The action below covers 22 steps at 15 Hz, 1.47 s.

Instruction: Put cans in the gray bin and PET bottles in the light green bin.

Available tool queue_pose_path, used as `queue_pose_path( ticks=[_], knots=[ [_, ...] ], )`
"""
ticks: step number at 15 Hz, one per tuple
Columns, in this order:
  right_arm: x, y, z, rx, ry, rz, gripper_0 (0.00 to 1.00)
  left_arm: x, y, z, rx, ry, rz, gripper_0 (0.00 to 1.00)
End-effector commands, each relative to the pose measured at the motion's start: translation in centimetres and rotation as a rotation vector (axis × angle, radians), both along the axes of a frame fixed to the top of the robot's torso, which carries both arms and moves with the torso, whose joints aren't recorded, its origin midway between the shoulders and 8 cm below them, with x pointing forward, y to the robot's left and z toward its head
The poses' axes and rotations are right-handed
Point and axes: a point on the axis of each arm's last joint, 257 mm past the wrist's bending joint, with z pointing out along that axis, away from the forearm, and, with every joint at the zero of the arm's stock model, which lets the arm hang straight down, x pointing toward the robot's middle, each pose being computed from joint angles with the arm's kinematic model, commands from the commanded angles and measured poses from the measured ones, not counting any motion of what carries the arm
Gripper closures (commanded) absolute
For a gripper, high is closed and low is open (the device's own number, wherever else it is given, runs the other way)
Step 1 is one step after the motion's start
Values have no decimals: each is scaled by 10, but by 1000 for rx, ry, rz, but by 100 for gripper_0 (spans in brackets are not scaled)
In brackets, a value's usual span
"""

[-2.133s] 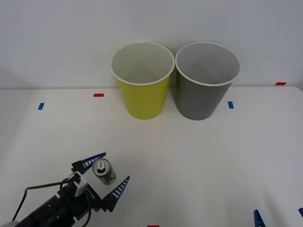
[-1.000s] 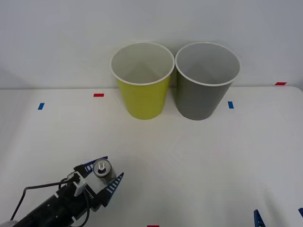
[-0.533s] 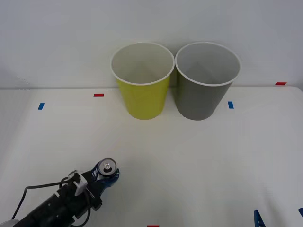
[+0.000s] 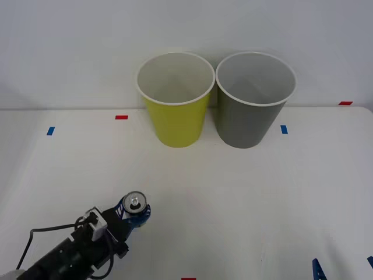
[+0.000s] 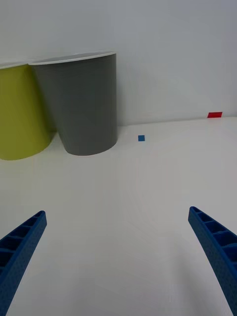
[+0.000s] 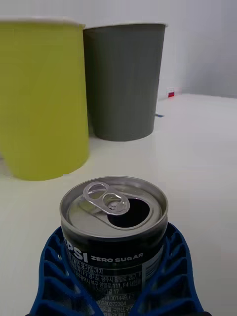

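Gripping the can (image 6: 114,232) around its sides with the left claw (image 4: 132,214), near left on the counter (image 4: 245,198). Probably handling light, thin-walled, slick; squeezing gently. Right claw (image 5: 118,256) idling open, near right.

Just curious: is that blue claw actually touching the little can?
Touching. The left wrist view shows the left gripper with its ribbed fingers wrapped against the can.
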Motion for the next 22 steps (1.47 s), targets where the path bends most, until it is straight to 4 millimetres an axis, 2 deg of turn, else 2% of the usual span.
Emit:
queue_pose_path(
  ticks=[1,5,9,12,16,18,22],
  knots=[
    [0,0,0,0,0,0,0,-10,-19,40,-61,-39,-52,100],
    [0,0,0,0,0,0,0,-12,-45,89,-80,-43,-103,100],
    [0,0,0,0,0,0,0,-9,-63,124,-25,-39,-131,100],
    [0,0,0,0,0,0,0,-1,-68,154,69,-45,-126,100],
    [0,0,0,0,0,0,0,3,-65,193,204,-11,-74,100],
    [0,0,0,0,0,0,0,0,-60,209,215,32,-55,100],
    [0,0,0,0,0,0,0,7,-35,229,262,73,-36,100]
  ],
)
